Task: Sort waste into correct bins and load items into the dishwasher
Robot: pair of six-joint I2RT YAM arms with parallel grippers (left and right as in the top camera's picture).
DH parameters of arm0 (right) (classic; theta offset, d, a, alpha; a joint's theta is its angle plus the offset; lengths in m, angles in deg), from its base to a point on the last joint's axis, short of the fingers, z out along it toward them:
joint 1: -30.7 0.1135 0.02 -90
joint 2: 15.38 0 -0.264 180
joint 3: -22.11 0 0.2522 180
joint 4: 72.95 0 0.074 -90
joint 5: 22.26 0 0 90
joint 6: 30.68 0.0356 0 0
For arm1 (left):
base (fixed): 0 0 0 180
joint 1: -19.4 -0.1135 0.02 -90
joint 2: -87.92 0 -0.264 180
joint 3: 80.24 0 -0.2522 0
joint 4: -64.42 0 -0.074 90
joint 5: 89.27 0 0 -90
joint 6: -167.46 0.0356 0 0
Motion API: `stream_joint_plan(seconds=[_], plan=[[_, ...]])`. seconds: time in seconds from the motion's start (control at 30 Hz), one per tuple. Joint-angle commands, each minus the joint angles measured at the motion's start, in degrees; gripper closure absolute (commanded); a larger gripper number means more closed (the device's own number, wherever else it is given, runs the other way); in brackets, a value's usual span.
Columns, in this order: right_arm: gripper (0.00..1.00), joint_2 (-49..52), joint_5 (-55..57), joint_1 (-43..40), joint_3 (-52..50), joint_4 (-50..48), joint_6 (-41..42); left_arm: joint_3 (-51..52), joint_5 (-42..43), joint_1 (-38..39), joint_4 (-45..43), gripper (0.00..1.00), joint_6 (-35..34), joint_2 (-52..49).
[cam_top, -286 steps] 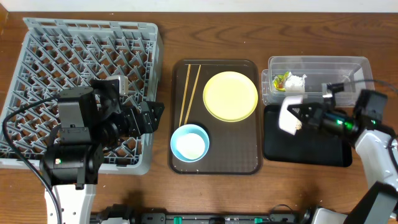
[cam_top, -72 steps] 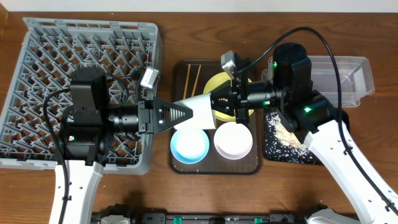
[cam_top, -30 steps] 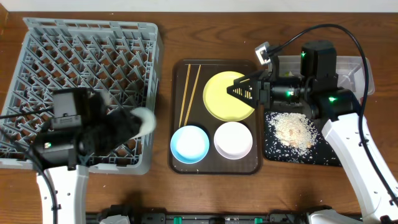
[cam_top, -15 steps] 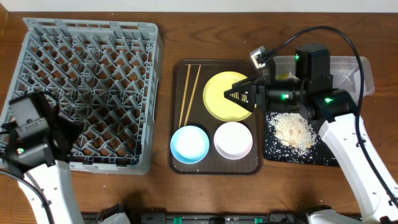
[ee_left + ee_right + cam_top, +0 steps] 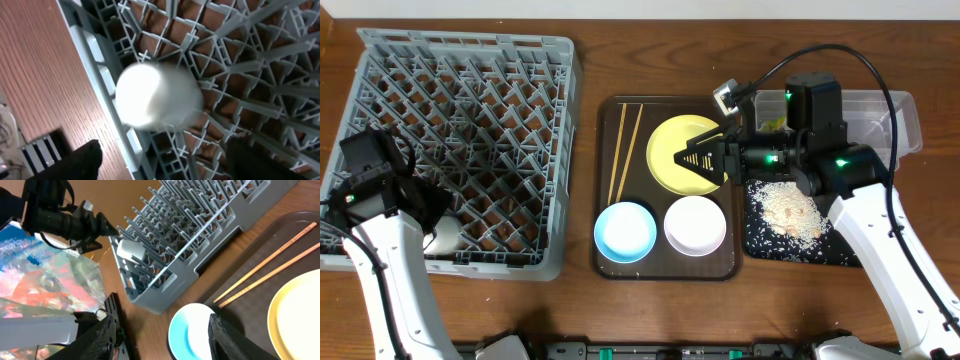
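Note:
The grey dishwasher rack fills the left of the table. A white cup lies near the middle of its front edge, blurred in the left wrist view. My left gripper hangs open just above it, touching nothing. On the brown tray sit the chopsticks, yellow plate, light blue bowl and white bowl. My right gripper hovers open and empty over the plate, and the blue bowl shows below its fingers. Rice scraps lie in the black bin.
The brown serving tray sits mid-table between rack and bins. The clear tub stands at the back right, partly behind my right arm, with a bit of wrapper showing. Bare wood runs along the front edge.
My left arm stayed near the middle of the rack's front edge and its jaws widened, leaving the white cup in the rack. My right gripper drifted slightly left over the yellow plate.

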Motion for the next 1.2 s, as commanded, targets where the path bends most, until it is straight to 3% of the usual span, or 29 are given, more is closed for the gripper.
stream_joint_plan(seconds=[0.0,0.1,0.2,0.3,0.37,0.57,0.7,0.77,0.83,0.9,1.17], plan=[[0.43,-0.11,-0.22,0.42,0.37,0.35,-0.9,-0.31,-0.2,-0.96,0.04,0.15,-0.63,0.44],[0.43,-0.11,-0.2,0.42,0.37,0.48,-0.92,-1.79,3.91,-1.03,0.9,0.15,0.87,1.25],[0.4,-0.11,1.9,0.42,0.37,0.5,-0.85,-3.56,16.65,-0.96,1.09,0.16,6.64,2.73],[0.43,-0.11,10.23,1.01,0.37,1.77,0.35,-4.83,29.38,0.74,0.83,0.18,14.97,4.24],[0.45,-0.09,19.12,2.6,0.37,3.72,1.14,-5.16,33.64,3.58,1.07,0.18,19.47,5.35],[0.46,0.52,39.93,11.26,0.37,6.01,2.21,-5.16,34.32,17.99,1.49,0.18,27.87,7.91],[0.46,1.9,47.76,15.19,0.37,5.6,3.69,-5.16,32.98,25.83,1.88,0.18,29.03,7.76],[0.42,2.69,47.74,16.15,0.37,5.18,3.69,-5.16,32.96,28.72,1.95,0.17,29.03,7.78],[0.32,2.91,47.74,16.15,0.37,5.14,3.69,-5.16,33.0,30.82,1.97,0.01,29.0,7.78],[0.01,2.91,47.76,15.96,0.37,4.92,3.69,-5.14,32.98,32.26,1.95,0.01,29.0,7.78],[0.01,2.91,47.39,15.96,0.37,4.66,3.69,-5.09,32.98,32.76,1.11,0.02,28.13,7.72]])
